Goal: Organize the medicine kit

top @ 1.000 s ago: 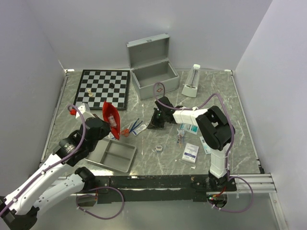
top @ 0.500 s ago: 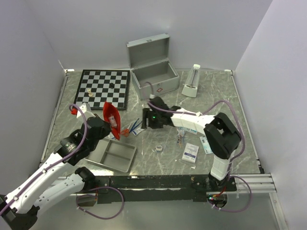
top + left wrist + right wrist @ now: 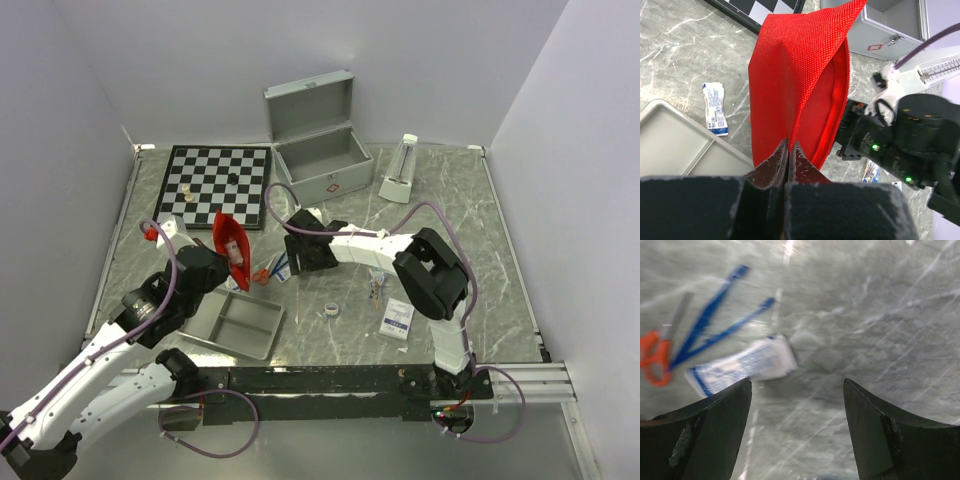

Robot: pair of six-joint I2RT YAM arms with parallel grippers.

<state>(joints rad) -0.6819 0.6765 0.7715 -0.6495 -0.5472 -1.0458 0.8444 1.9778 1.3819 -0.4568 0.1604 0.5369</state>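
Lying before right gripper: sachet, scissors.

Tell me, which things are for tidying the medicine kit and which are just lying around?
For the job: medicine kit, red pouch, blue-and-white packet, orange-handled scissors, tape roll, white-and-blue box.
Just lying about: chessboard, metronome.

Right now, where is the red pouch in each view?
Top view: the red pouch is left of centre.
Left wrist: it fills the middle.
Right wrist: not in it.
Landmark: the open silver case, top centre from above, upper right at the left wrist.
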